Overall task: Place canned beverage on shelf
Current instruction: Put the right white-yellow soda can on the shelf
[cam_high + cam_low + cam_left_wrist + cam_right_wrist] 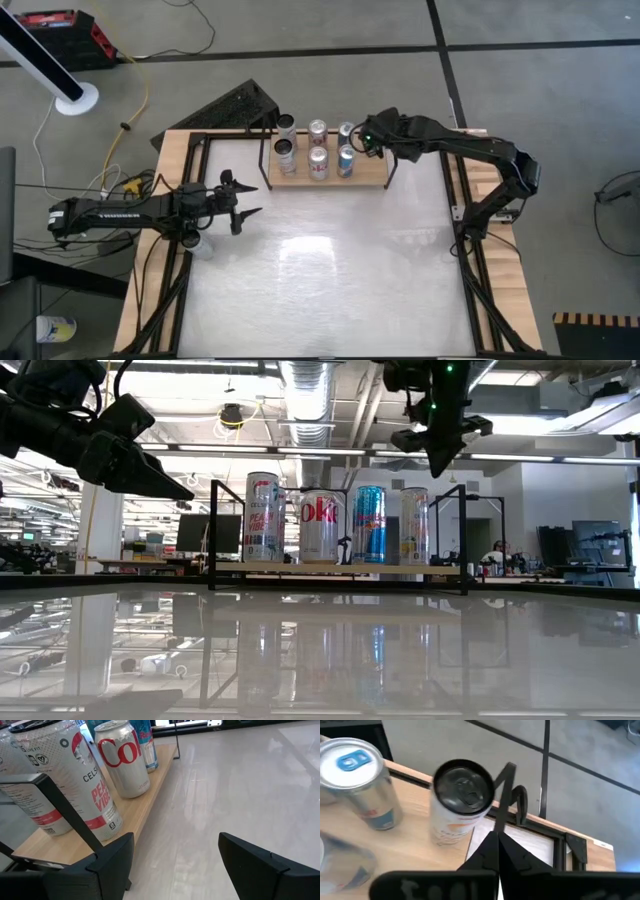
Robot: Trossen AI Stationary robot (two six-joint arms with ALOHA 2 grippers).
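Observation:
The shelf (pixel 372 178), a light-wood board in a black wire frame, stands at the table's far middle. Several cans stand upright on it in two rows: a white one (pixel 75 785), a silver-and-red one (pixel 122 757), a blue one (pixel 369 525) and a pale one with a dark top (pixel 462 795). My right gripper (pixel 366 141) is shut and empty, pointing down just above the shelf's right end, beside the dark-topped can; it also shows in the low view (pixel 440 460). My left gripper (pixel 248 200) is open and empty, hovering left of the shelf's near left corner.
The white tabletop (pixel 330 270) spreads out in front of the shelf. Wood strips (pixel 170 170) and black framing edge the table. A dark slanted rack (pixel 235 105) lies beyond the far left corner. The shelf's wire posts (pixel 213 535) rise at its ends.

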